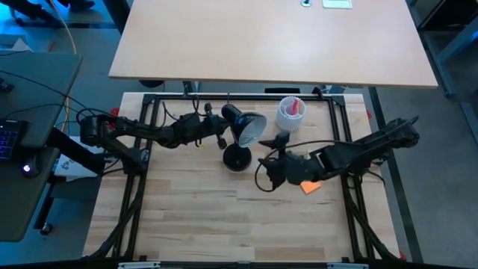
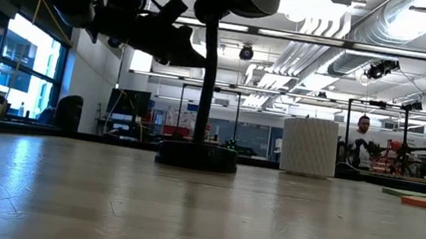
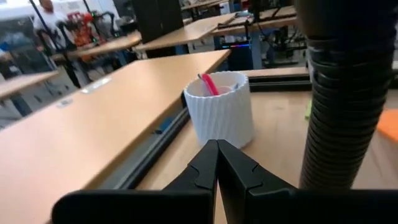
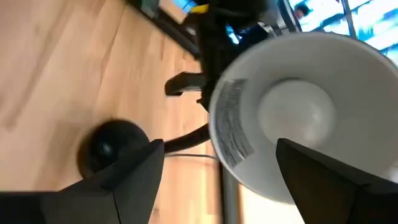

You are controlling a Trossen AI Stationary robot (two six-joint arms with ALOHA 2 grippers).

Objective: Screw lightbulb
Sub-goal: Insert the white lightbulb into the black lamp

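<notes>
Grippers first, operator. Your left gripper had its fingers pressed together, tips meeting, nothing between them; it sat just beside the ribbed neck of the black desk lamp, with the white ribbed cup and its red item ahead of it. Whether it touched the neck, you could not tell from these views. Your right gripper stood wide open, empty, its fingers short of the lamp shade, facing toward the shade's edge. The lightbulb was seated deep inside that shade: white, rounded, smooth, its screw base hidden. From above, the lamp's round base rested on the bench, with the cup near the far edge behind the shade.
</notes>
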